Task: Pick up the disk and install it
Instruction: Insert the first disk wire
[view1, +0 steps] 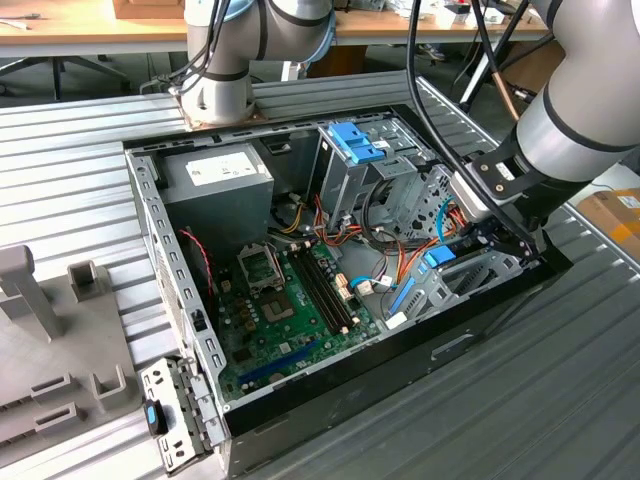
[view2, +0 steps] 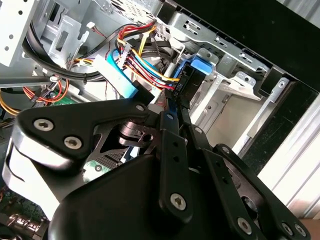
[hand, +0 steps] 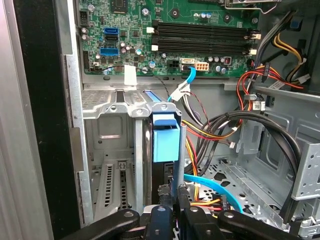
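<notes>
The disk (hand: 165, 137) stands on edge in a slot of the low metal drive bay (hand: 107, 107), at the case's corner on the exterior view's right. Its blue carrier end points toward the motherboard. In the second wrist view the disk (view2: 202, 67) shows as a blue tab with a dark edge running back to the fingers. My gripper (hand: 172, 194) reaches down into the case and is shut on the disk's near edge. The gripper (view2: 174, 109) has its black fingers pressed close together. From the exterior view, the disk's blue rail (view1: 440, 257) sits just below the gripper (view1: 478, 238).
An upright metal cage with a blue latch (view1: 355, 140) stands behind the bay. Red, yellow and blue cables (hand: 215, 130) crowd beside the slot. The green motherboard (view1: 290, 300) and grey power supply (view1: 222, 180) lie further in. A grey fixture (view1: 50, 330) sits outside the case.
</notes>
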